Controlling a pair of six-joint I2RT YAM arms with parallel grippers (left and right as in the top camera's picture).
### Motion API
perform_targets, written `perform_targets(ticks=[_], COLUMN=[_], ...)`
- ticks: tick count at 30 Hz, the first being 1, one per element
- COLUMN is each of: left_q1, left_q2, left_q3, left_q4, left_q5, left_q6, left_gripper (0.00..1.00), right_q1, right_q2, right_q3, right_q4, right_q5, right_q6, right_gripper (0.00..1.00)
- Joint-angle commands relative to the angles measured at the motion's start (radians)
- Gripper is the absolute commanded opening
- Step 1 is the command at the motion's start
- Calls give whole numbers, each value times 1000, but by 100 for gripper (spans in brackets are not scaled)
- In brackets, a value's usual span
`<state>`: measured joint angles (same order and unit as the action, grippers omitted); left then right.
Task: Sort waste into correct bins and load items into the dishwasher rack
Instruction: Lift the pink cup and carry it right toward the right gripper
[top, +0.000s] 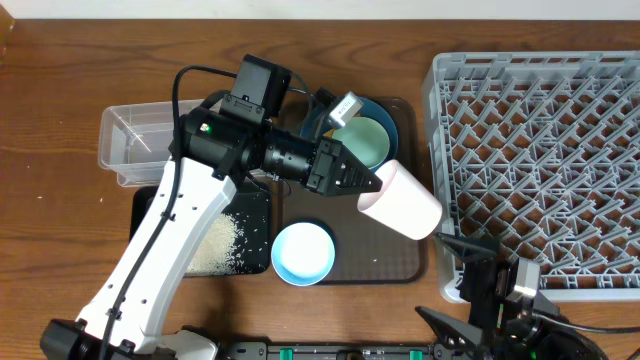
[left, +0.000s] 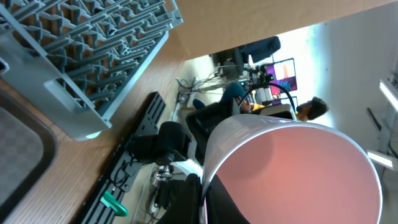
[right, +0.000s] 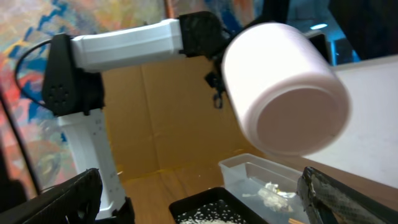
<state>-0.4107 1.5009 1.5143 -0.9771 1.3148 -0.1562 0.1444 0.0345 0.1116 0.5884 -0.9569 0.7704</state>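
Observation:
My left gripper (top: 372, 182) is shut on the rim of the small pink cup (top: 400, 200) and holds it tilted in the air above the brown serving tray, close to the light-grey dishwasher rack (top: 540, 150). The cup fills the lower right of the left wrist view (left: 292, 174) and shows in the right wrist view (right: 283, 93). The mint-green bowl (top: 365, 140) sits on the dark-blue plate (top: 320, 120). The small white bowl (top: 303, 252) stands on the tray's front. Rice (top: 215, 245) lies in the black tray (top: 150, 200); the napkin (right: 270, 191) lies in the clear tub (top: 135, 140). My right gripper (top: 495, 285) is open and empty by the rack's front corner.
The brown serving tray (top: 385, 260) lies between the bins and the rack. The rack's front-left corner (left: 84, 127) shows at the upper left in the left wrist view. Bare wooden table (top: 50, 220) stretches to the left.

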Motion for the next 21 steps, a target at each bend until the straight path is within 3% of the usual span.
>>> perform_targets(ticks=[1,14,21], left_q1=[-2,-69,-132], left_q2=[3,3,3], left_q3=[-7,-7,-7], left_q4=[-2,-1,57], left_q5=[79,114,95], left_q6=[14,49,51], left_gripper=[7,6,6], right_q1=[-7,-7,-6], right_q2=[-2,-2,-2], right_q3=[11,11,11], right_q4=[-18,-50,-35], right_q5=[-14,175,184], right_q6=[36,-8,23], right_gripper=[99,99,99])
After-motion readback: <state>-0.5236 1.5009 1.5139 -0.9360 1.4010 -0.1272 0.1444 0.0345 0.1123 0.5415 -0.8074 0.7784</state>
